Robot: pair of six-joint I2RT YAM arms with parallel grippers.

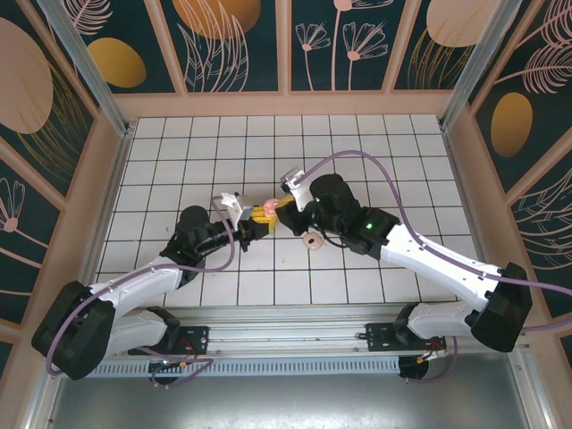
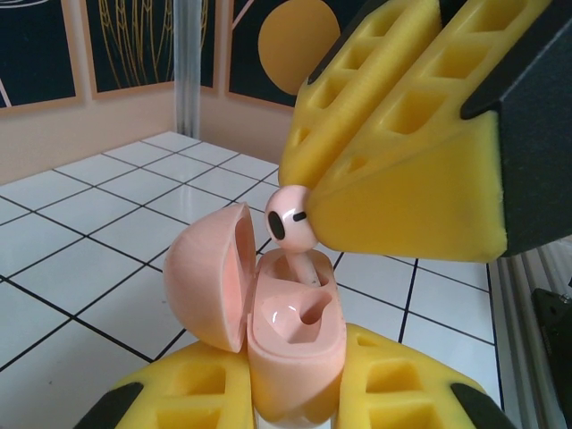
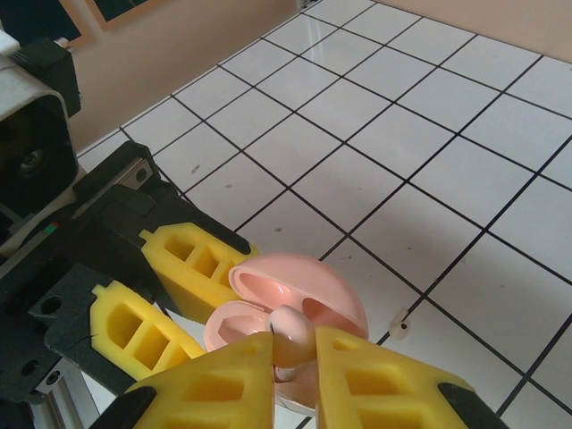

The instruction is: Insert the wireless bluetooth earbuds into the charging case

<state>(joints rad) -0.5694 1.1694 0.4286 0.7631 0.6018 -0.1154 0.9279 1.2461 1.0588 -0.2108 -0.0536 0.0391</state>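
The salmon-pink charging case (image 2: 295, 353) stands upright between the yellow fingers of my left gripper (image 2: 299, 389), which is shut on its body. Its lid (image 2: 206, 273) hangs open to the left. My right gripper (image 3: 293, 357) is shut on one pale pink earbud (image 3: 290, 332) just above the case (image 3: 308, 284). In the left wrist view that earbud (image 2: 290, 219) has its stem reaching into the far socket, while the near socket is bare. In the top view both grippers, left (image 1: 253, 221) and right (image 1: 279, 211), meet at the case (image 1: 264, 213) mid-table.
A cream ring-shaped piece with a dark centre (image 1: 313, 241) lies on the white grid table (image 1: 357, 152) just right of the grippers. A tiny pale bit with a dark dot (image 3: 402, 323) rests on a tile line beside the case. Patterned walls enclose the table.
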